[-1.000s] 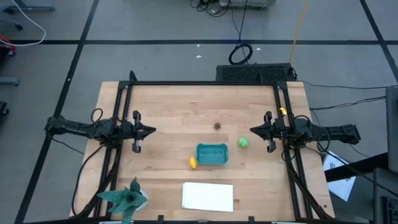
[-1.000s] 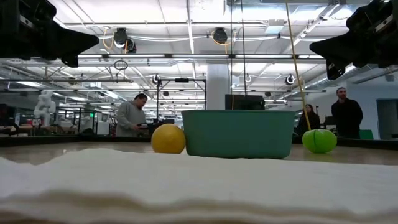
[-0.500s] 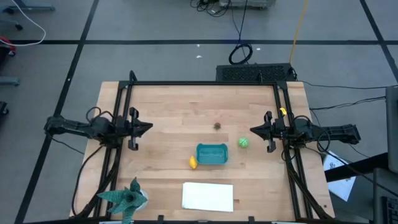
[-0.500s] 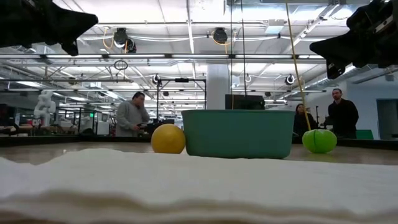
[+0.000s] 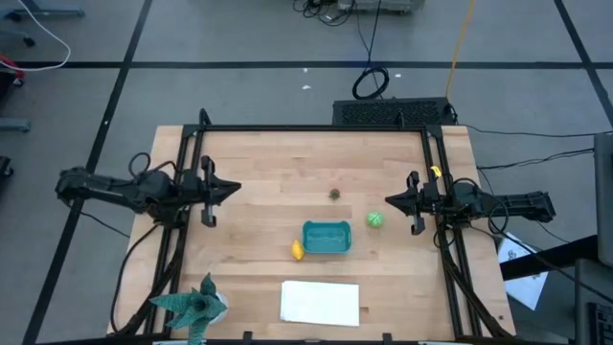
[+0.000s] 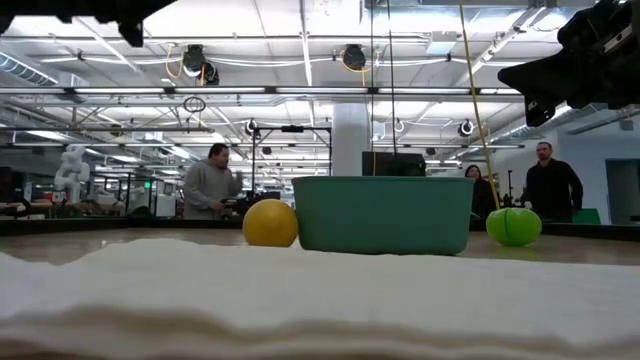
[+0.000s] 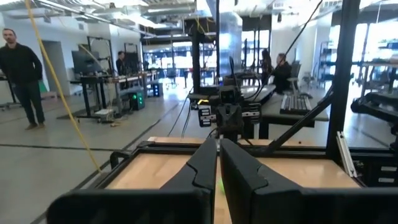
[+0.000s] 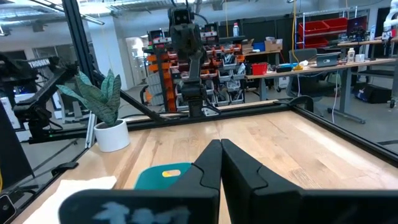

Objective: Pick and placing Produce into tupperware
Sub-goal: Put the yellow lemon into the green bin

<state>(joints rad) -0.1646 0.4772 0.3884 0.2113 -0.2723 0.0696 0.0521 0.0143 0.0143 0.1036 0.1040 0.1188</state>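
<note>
The teal tupperware [image 5: 326, 237] stands on the wooden table right of centre, toward the near edge. A yellow piece of produce [image 5: 298, 250] lies against its left near corner. A green piece [image 5: 374, 219] sits to its right, and a small dark piece [image 5: 334, 194] lies beyond it. My left gripper [image 5: 235, 190] hovers shut at the table's left side, high above the wood. My right gripper [image 5: 388, 199] hangs shut at the right side, just beyond the green piece. Both hold nothing. In the low view the tupperware [image 6: 385, 214] has the yellow piece [image 6: 271, 222] and the green piece [image 6: 514, 226] on either side.
A flat white sheet [image 5: 320, 302] lies at the near edge, and a green spiky plant figure [image 5: 196, 305] stands at the near left corner. A black frame [image 5: 316, 128] runs around the table's far and side edges. People stand in the room beyond.
My left gripper has risen, staying shut and level; in the low view it has climbed almost out of the picture's top. The right arm, the produce and the tupperware have kept still.
</note>
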